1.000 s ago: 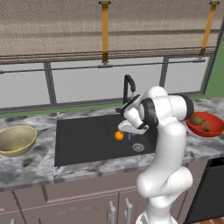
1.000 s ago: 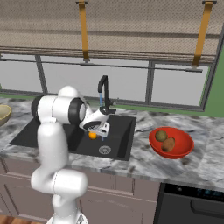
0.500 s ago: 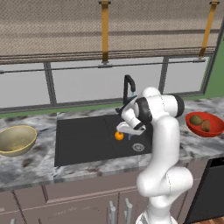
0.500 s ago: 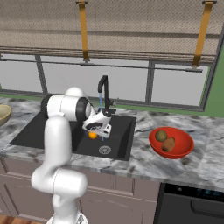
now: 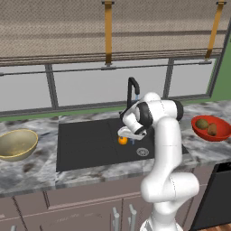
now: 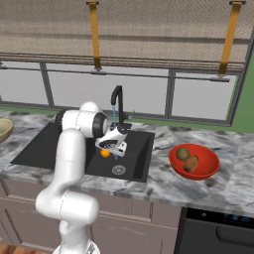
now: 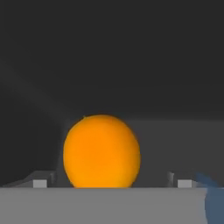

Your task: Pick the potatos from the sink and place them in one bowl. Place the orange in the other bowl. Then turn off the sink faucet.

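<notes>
- Reaching down into the sink (image 5: 85, 144), you are working the orange step: both potatos (image 6: 187, 159) are already lying in the red bowl (image 6: 211, 166) on the counter to the right of the basin, so that part looks finished.
- You are holding the gripper (image 5: 127, 134) low over the orange (image 7: 101, 151), which is sitting on the black basin floor near the drain (image 5: 142, 151) and just below the faucet (image 5: 132, 88).
- In the hand view, the orange is sitting centred between the two finger tips (image 7: 40, 183), one on each side with a gap showing on both flanks, so the fingers are standing wide and not yet pressing on the fruit.
- You are not carrying anything yet; the orange appears to be resting on the sink floor rather than lifted.
- Water is running from the spout as a thin blue stream (image 6: 114, 116) right beside the hand, so the faucet is waiting for last.
- Next, I judge, you are needing a short final drop so the pads bracket the ball at its widest part, then a firm close.
- After that you are facing a long carry leftwards across the basin to the tan-yellow bowl (image 5: 17, 144) on the far left counter; a round, smooth ball could slip if gripped too high.
</notes>
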